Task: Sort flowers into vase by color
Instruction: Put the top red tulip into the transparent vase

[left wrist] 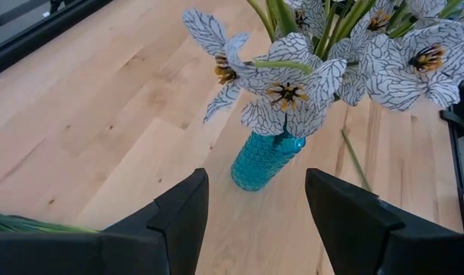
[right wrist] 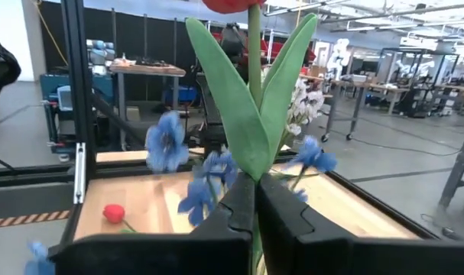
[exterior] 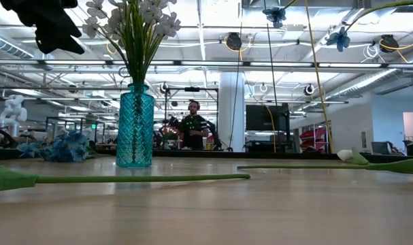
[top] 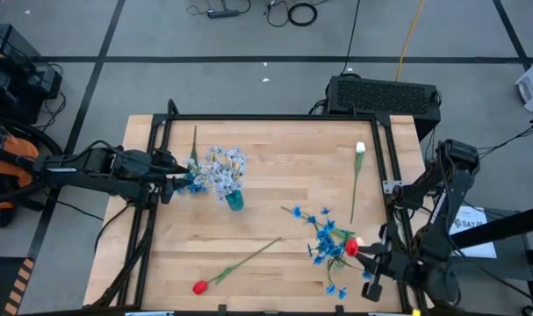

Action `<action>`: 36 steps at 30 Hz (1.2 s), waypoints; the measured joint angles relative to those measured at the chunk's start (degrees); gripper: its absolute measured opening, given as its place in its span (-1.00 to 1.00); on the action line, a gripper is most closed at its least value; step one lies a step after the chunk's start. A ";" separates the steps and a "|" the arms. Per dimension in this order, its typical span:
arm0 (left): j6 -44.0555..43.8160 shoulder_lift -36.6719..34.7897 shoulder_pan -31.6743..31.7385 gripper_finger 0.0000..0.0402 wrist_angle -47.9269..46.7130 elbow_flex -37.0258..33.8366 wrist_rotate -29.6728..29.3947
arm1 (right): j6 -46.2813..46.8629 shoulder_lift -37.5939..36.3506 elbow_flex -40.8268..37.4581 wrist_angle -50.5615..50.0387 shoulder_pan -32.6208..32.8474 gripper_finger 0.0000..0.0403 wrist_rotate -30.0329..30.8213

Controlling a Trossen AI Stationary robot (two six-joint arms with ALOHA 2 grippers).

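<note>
- The teal vase (top: 234,201), our landmark, stands on the bench (top: 275,158) and already holds the pale blue-white sprays (top: 222,167).
- We see the left gripper (top: 173,182) just beside the vase with its jaws apart, nothing between them; some bright blue blossoms (top: 194,183) lie by it.
- Well away from the vase, at the bench's near-right corner, the right gripper (top: 364,253) has its jaws clamped on the stem of a red tulip (top: 351,247), lifted among bright blue sprays (top: 323,237).
- A second red tulip (top: 201,286) lies nearer us than the vase; a white tulip bud (top: 360,148) lies toward the far-right edge.
- We judge the step in hand: the red tulip is picked, not yet sorted.
- The next move calls for letting go of the red tulip among the blue sprays.
</note>
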 joint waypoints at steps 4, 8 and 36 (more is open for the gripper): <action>-0.01 0.00 -0.01 0.11 0.00 -0.01 0.02 | 12.28 1.29 0.00 -9.28 0.02 -1.00 0.01; -0.01 0.00 -0.01 0.11 0.00 -0.02 0.02 | 21.73 2.97 0.00 -15.84 0.02 -1.00 0.02; 0.04 0.00 0.01 0.11 -0.02 -0.02 0.04 | 59.91 2.74 -0.02 -43.47 0.41 -0.76 -10.97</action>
